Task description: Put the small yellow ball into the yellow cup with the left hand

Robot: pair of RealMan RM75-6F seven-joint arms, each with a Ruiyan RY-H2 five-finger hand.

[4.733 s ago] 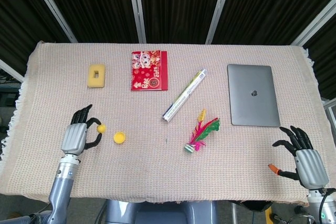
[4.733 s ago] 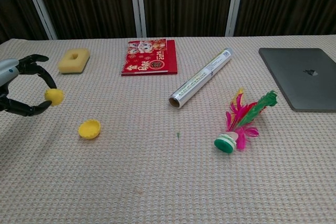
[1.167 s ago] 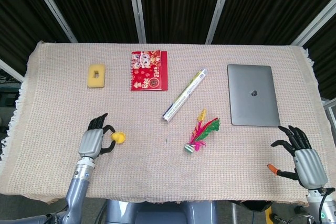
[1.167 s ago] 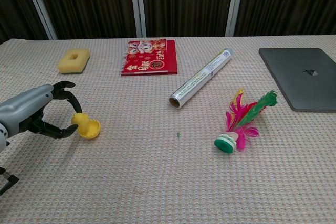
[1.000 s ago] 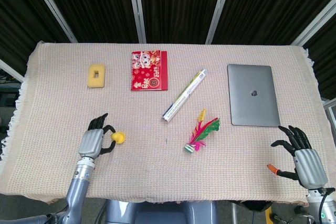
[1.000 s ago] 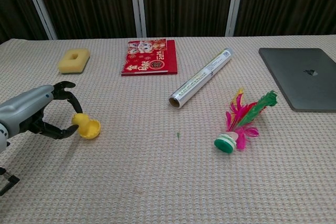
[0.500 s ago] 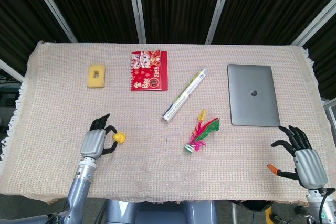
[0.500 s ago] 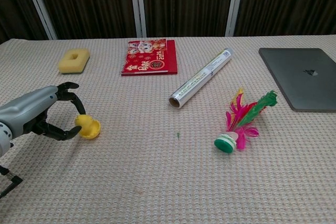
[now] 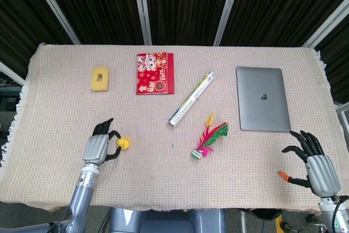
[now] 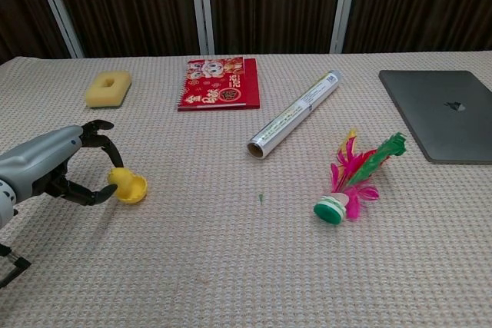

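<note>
We are pinching the small yellow ball (image 10: 118, 177) in our left hand (image 10: 48, 165), holding it at the rim of the yellow cup (image 10: 134, 188). The cup is standing upright, mouth pointing up. Our right hand (image 9: 316, 163) is resting open, fingers spread, holding nothing.

Left hand (image 9: 96, 147) at lower left of frame, fingers curled, pinching small yellow ball (image 10: 117, 177). Right hand (image 9: 315, 163) at lower right corner, fingers spread, holding nothing.

A worktop (image 9: 65, 91) under a beige woven cloth carries a yellow sponge (image 9: 100, 78), a red notebook (image 9: 155, 73) and a foil roll (image 9: 191, 98). A grey laptop (image 9: 263, 106), a feather shuttlecock (image 9: 208, 141) and a yellow cup (image 10: 131, 188) also lie on it.
</note>
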